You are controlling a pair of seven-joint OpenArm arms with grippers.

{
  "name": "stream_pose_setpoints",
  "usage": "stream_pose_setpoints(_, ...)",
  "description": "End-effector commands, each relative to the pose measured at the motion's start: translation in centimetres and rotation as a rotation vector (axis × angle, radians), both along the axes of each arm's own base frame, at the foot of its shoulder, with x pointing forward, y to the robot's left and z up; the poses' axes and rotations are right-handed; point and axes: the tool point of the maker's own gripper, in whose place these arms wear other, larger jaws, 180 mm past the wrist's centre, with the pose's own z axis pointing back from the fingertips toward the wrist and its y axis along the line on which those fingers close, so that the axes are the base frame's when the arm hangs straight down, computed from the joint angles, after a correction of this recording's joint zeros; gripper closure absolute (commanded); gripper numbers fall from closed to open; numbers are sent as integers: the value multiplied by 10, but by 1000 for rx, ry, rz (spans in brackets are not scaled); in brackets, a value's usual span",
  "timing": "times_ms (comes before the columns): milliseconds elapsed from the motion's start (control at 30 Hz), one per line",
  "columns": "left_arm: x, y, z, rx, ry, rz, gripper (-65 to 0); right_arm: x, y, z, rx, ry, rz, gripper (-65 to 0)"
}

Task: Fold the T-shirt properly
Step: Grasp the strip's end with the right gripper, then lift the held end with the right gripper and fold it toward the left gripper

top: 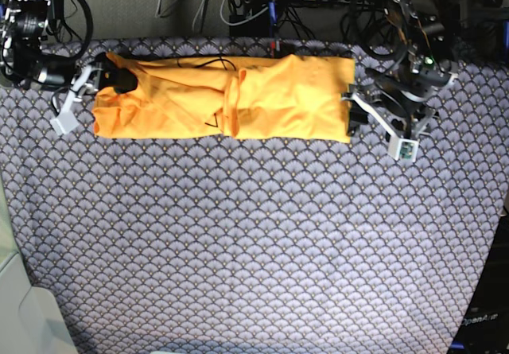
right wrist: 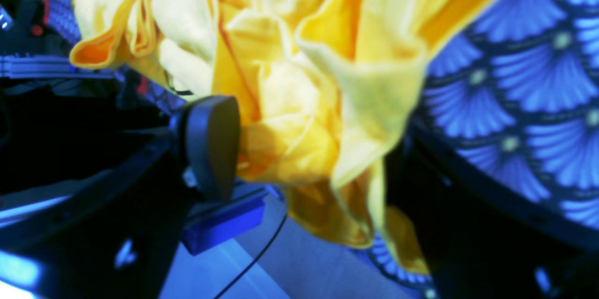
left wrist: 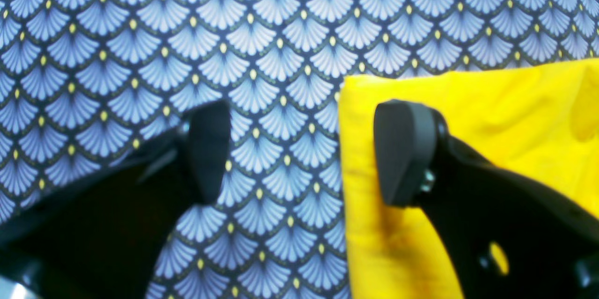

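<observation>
My soft orange-yellow cotton T-shirt (top: 227,98) lies as a long strip, far on the scallop-patterned cloth (top: 254,243). My left gripper (left wrist: 299,151) straddles its edge, jaws wide; my right gripper (right wrist: 318,149), wide too, surrounds bunched fabric, ready to lift both ends.

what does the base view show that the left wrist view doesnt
Only the base view shows the whole T-shirt as a long folded band on the patterned cloth, with the right claw at its far end.

Only the left wrist view shows the left claw up close: jaws open, straddling the shirt's straight edge, one pad over fabric, one over cloth.

Both show the shirt's end, the left claw and the scallop pattern.
</observation>
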Motion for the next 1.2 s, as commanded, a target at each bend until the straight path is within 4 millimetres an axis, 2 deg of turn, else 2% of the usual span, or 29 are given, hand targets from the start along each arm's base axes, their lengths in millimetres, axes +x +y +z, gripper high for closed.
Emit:
stream_pose_setpoints(0, 8, 1, 12, -4, -49, 0, -463, 8, -4, 11, 3, -39, -3, -427)
stream_pose_setpoints(433, 8, 1, 12, -4, -49, 0, -463, 10, 0, 9, 16, -42, -11, -410)
stream_pose_setpoints(567, 8, 1, 12, -4, -49, 0, -463, 9, 4, 8, 25, -42, -13, -331)
stream_pose_setpoints(767, 8, 1, 12, -4, -49, 0, -463, 11, 5, 9, 29, -46, -15, -160)
stream_pose_setpoints(867, 8, 1, 12, -4, -51, 0, -463, 12, 4, 10, 29, -48, -17, -106)
stream_pose_setpoints(1167, 8, 1, 12, -4, -51, 0, -463, 26, 8, 17, 52, -102, -42, -76)
